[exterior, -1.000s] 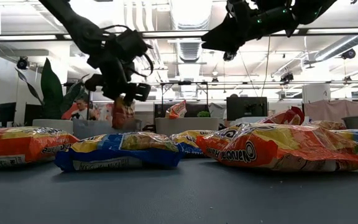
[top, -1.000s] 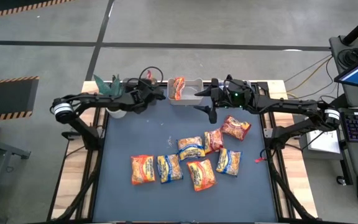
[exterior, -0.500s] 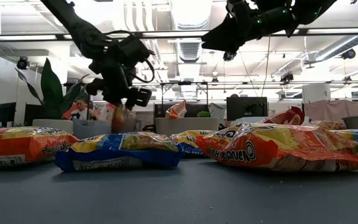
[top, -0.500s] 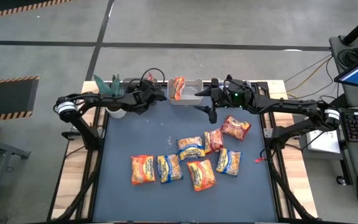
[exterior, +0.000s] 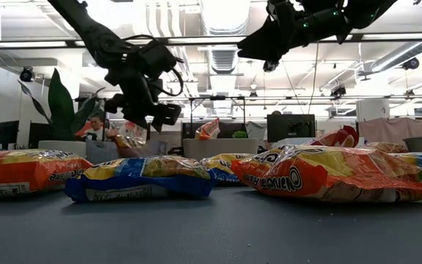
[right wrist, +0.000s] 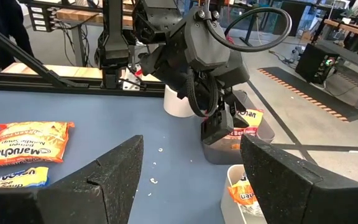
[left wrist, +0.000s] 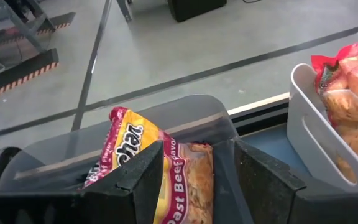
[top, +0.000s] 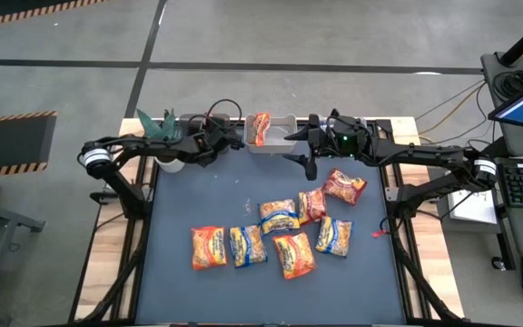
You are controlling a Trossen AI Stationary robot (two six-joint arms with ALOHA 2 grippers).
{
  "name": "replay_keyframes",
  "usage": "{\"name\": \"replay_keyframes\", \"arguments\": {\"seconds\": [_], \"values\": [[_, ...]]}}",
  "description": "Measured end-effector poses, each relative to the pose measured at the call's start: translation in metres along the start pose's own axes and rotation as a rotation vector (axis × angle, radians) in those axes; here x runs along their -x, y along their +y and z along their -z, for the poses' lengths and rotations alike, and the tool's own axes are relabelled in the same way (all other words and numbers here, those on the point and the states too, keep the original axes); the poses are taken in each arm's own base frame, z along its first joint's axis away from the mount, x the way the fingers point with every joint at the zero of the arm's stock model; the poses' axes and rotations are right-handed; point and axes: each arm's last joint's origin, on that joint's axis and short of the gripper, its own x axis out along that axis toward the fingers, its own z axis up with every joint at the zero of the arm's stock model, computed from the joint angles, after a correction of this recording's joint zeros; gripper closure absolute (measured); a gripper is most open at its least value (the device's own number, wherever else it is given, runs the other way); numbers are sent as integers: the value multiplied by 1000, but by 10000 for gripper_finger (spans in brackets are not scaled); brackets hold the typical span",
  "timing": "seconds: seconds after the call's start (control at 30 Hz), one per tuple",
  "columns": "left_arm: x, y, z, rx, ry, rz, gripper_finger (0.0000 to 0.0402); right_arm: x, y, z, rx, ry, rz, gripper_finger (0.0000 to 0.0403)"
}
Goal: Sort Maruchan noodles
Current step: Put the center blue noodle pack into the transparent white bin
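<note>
high view: the left gripper (top: 214, 138) is hovering at a bin (top: 209, 124) at the table's far edge; the right gripper (top: 303, 152) is waiting, jaws apart. eight packets (top: 280, 217) are lying mid-table.

left wrist view: a red packet (left wrist: 160, 177) is sitting between the spread fingers (left wrist: 138, 180), resting in the bin; lifting out could be snagging it.

low view: only the height is showing.

We see a dark blue-grey table (top: 198, 200) carrying seven Maruchan noodles (top: 280, 232) packets in a loose cluster (orange, blue-and-yellow and dark red ones, several touching). Along its far edge stand a white bin (top: 280, 141), a clear bin (top: 209, 123) and a small potted plant (top: 160, 132).
</note>
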Motion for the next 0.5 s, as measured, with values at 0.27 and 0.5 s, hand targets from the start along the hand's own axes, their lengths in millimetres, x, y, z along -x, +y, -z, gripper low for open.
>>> {"name": "replay_keyframes", "arguments": {"seconds": [0.27,0.5], "values": [[6,4,-7,-59,-17,8,223,0,0,0,-1,0,0,147],[37,10,-25,-157,-59,157,223,0,0,0,-46,0,0,147]]}}
